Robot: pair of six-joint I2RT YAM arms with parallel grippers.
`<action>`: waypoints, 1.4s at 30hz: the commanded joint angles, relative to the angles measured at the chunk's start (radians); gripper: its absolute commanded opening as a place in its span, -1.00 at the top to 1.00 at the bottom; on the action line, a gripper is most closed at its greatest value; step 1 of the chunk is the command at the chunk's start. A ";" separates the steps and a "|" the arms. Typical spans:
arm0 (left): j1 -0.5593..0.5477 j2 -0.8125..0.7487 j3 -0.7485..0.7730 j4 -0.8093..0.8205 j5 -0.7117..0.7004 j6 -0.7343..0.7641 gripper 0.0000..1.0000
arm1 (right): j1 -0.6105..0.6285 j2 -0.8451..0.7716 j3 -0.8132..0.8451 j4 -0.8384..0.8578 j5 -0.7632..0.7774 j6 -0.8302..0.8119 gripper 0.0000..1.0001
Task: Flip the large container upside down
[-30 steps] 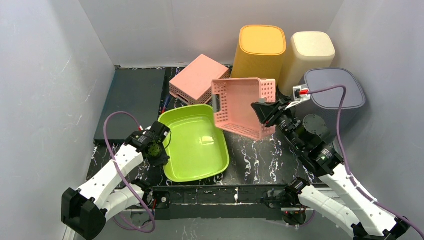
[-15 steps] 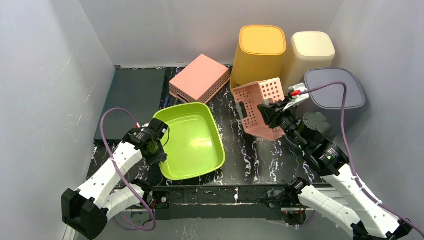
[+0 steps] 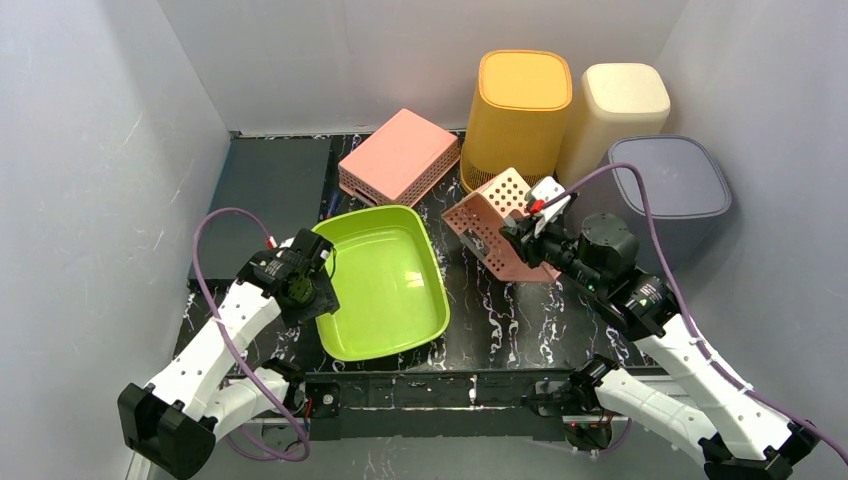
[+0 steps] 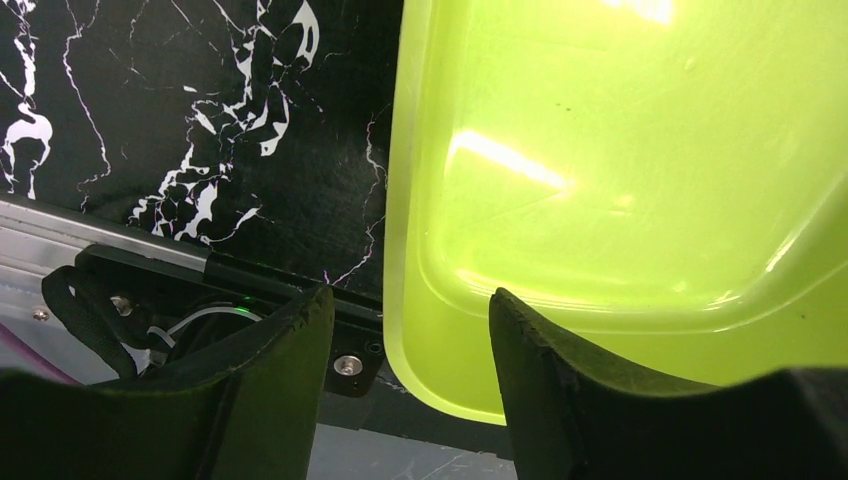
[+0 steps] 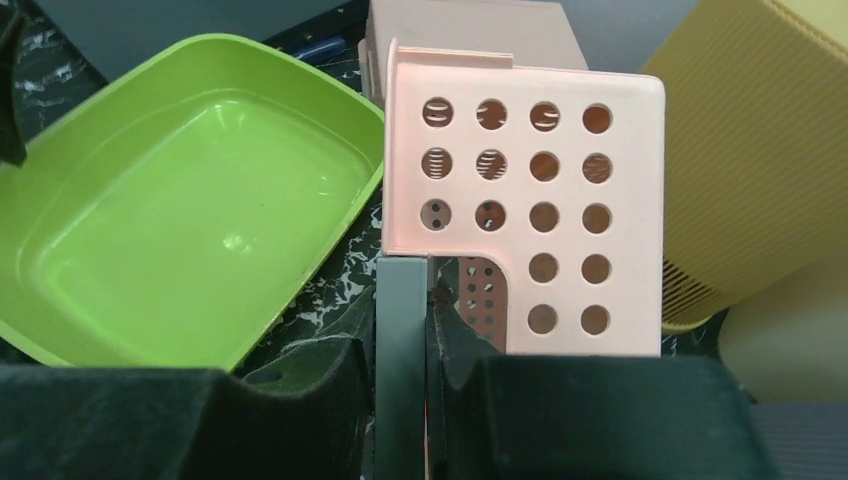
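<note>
Right hand (image 5: 402, 345) clenched on grey handle (image 5: 400, 280) of tilted pink basket (image 5: 540, 200); thin grip may slip, dropping it. Left hand (image 4: 410, 330) unclenched astride green tub (image 4: 600, 200) rim.

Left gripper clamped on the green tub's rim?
No: left wrist view shows the left gripper open, a clear gap between one finger and the rim of the green tub.

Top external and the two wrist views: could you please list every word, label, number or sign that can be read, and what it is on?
None: no view shows readable text. The green tub, pink basket, upturned pink crate, yellow bin, cream bin and grey bin bear no print. The white plug on the right arm is too small to read.
</note>
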 commanded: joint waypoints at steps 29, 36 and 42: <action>0.007 -0.093 0.162 0.047 0.049 0.052 -0.18 | -0.001 -0.022 -0.079 -0.490 -0.315 -0.784 0.97; 0.007 -0.076 0.173 0.102 0.151 0.066 -0.18 | 0.000 -0.023 -0.108 -0.549 -0.409 -0.761 0.92; 0.007 -0.094 0.184 0.177 0.233 0.048 -0.18 | 0.000 -0.018 -0.118 -0.595 -0.394 -0.771 0.83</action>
